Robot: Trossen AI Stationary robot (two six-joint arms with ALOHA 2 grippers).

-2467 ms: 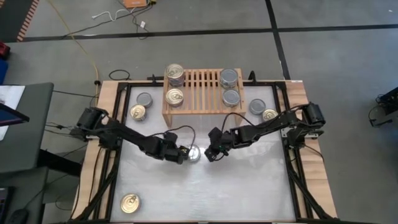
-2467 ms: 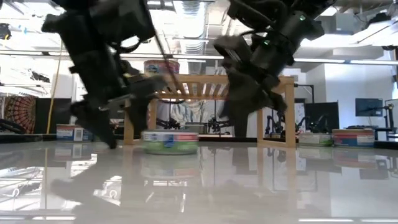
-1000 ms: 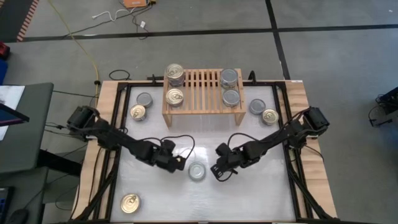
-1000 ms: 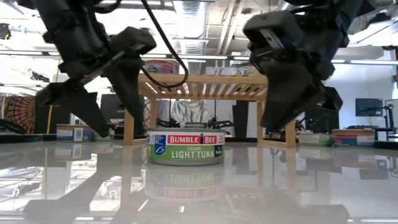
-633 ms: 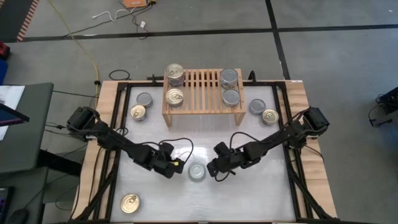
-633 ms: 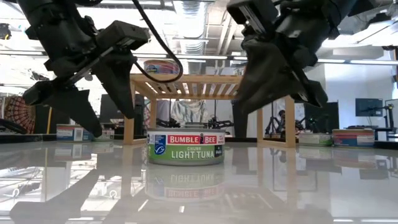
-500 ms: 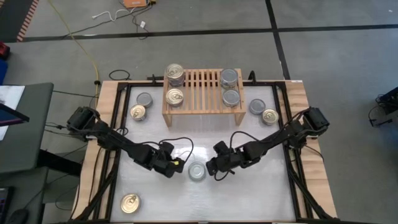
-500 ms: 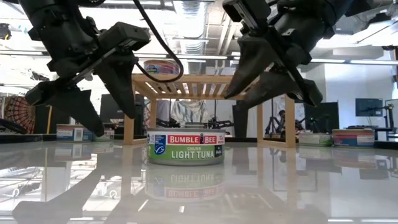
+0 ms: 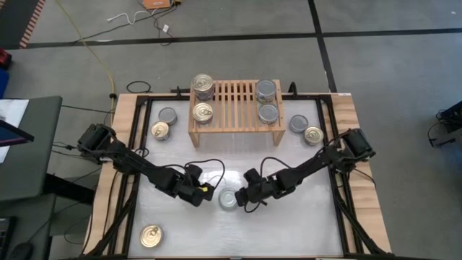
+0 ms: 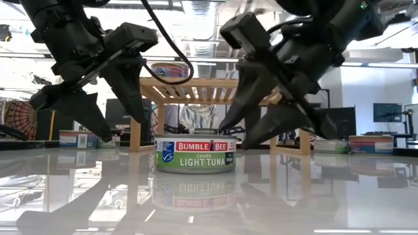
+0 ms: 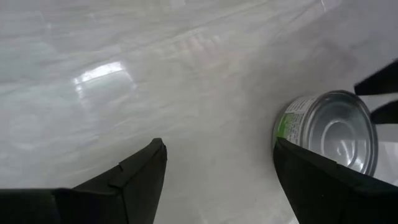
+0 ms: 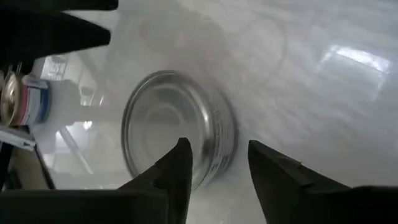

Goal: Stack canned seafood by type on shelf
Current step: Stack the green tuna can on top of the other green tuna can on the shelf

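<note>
flanking one tuna can (image 9: 229, 198), left gripper (image 9: 204, 196) and right gripper (image 9: 244, 198) both open, four cans on shelf (image 9: 233, 108)

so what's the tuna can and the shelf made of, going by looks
Tuna can: looks like metal, its plain silver top shiny and ringed in the wrist view, with a printed green-and-white paper or lacquer label round the side. Shelf: seems unpainted light wood, matte, with a slatted top and solid legs.
</note>
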